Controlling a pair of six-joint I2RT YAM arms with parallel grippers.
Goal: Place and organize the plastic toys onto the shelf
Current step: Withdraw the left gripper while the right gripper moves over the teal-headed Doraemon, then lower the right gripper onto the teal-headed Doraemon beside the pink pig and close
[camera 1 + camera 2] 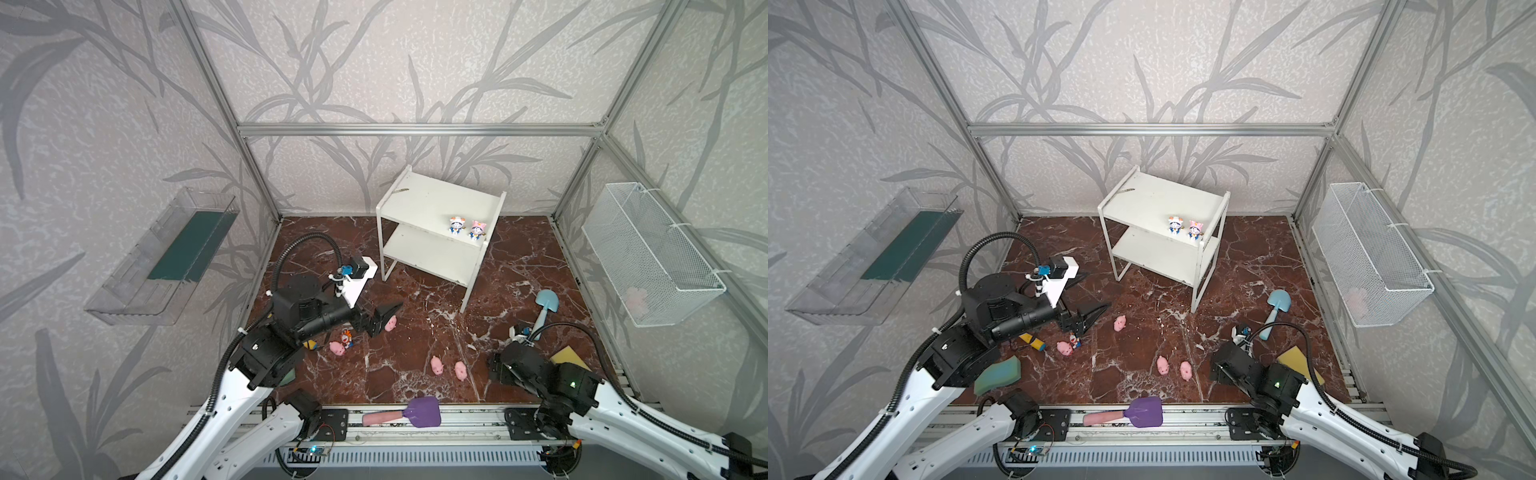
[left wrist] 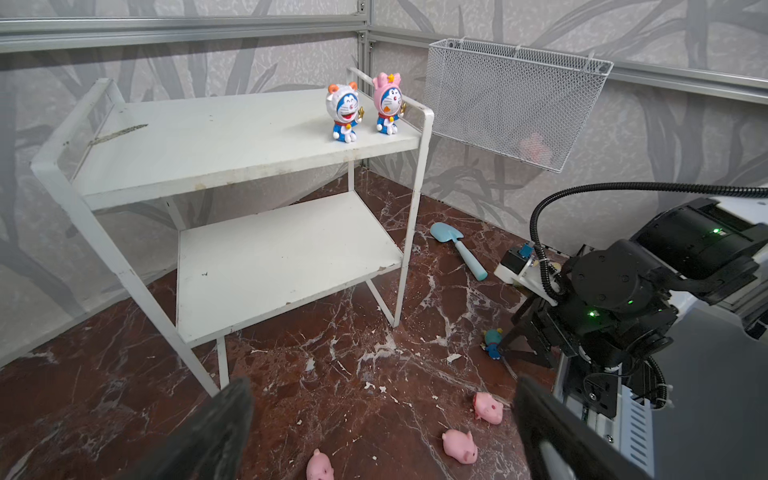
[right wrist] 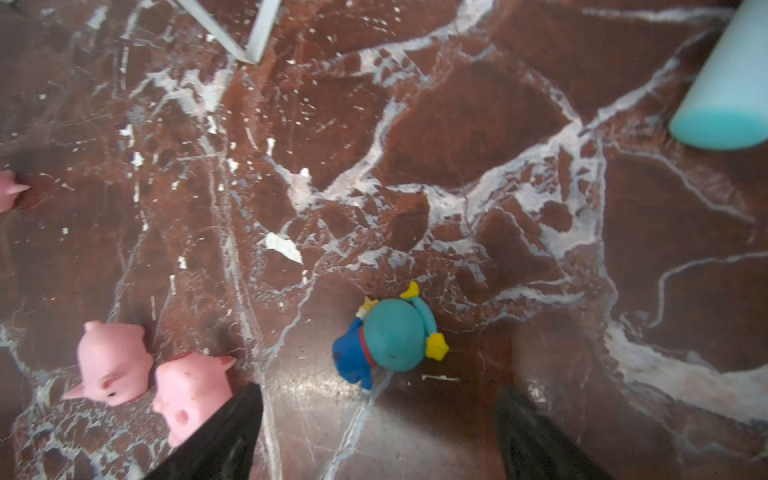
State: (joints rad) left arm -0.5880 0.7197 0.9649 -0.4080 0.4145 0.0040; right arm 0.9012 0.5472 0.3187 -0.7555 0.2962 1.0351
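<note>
Below the spread, empty right pincer [image 3: 378,392], teal-hatted figurine [image 3: 392,340] face hidden, left pincer [image 2: 380,386] also spread, pig [image 3: 6,195] cut off

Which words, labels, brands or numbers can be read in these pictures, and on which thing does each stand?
None can be read.
The shelf, the white-hatted figurine and the pink-hatted figurine show no lettering.
The small circuit board in front may carry print, but it is too small to tell.

one pig [image 3: 8,193] is cut by the right wrist view's edge; a pink lump [image 2: 536,147] in the basket [image 2: 478,91] is indistinct.
</note>
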